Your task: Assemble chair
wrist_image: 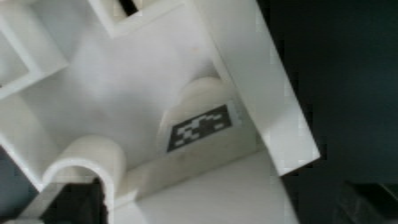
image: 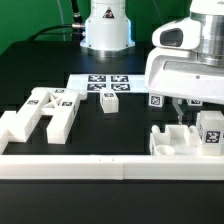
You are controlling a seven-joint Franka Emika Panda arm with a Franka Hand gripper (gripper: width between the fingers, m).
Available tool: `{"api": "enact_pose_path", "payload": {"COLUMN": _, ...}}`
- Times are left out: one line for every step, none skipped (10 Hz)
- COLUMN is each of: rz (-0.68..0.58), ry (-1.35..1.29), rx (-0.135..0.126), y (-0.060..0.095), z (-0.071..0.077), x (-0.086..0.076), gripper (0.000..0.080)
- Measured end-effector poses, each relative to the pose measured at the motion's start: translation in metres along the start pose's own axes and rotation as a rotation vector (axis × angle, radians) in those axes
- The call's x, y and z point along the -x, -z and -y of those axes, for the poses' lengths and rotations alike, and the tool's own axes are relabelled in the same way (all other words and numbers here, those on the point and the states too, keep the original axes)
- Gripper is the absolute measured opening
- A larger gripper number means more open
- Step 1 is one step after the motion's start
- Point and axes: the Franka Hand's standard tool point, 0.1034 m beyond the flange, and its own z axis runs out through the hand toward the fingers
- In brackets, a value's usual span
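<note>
The chair lies in loose white parts. A boxy tagged assembly (image: 188, 138) stands at the exterior view's right, close to the front wall. My gripper (image: 181, 114) hangs straight down over it, with its fingers reaching the top of the part. The wrist view is filled by a white chair part (wrist_image: 178, 90) with one black-and-white tag (wrist_image: 199, 126). The part runs between the jaws of the gripper (wrist_image: 214, 212), which stand wide apart and open. An H-shaped frame (image: 45, 112) lies flat at the exterior view's left. A small white peg (image: 108, 102) stands near the middle.
The marker board (image: 92, 80) lies flat behind the peg. A long plain white wall (image: 90, 166) borders the front of the black table. The robot's base (image: 105, 28) stands at the back.
</note>
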Motion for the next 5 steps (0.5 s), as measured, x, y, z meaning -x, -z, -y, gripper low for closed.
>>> {"api": "enact_pose_path", "payload": {"rz": 0.000, "ry": 0.078, "rx": 0.001, "y": -0.0001, "z": 0.0007, "x": 0.0005, "gripper": 0.0649}}
{"api": "enact_pose_path", "payload": {"rz": 0.001, "ry": 0.147, "rx": -0.001, "y": -0.0003, "z": 0.0028, "x": 0.0022, "gripper": 0.0649}}
{"api": "enact_pose_path", "payload": {"rz": 0.003, "ry": 0.214, "rx": -0.004, "y": -0.0004, "z": 0.0049, "x": 0.0038, "gripper": 0.0649}}
{"api": "enact_pose_path", "payload": {"rz": 0.002, "ry": 0.278, "rx": -0.005, "y": -0.0003, "z": 0.0050, "x": 0.0037, "gripper": 0.0649}}
{"api": "enact_pose_path", "payload": {"rz": 0.000, "ry": 0.320, "rx": -0.005, "y": 0.0000, "z": 0.0046, "x": 0.0026, "gripper": 0.0618}}
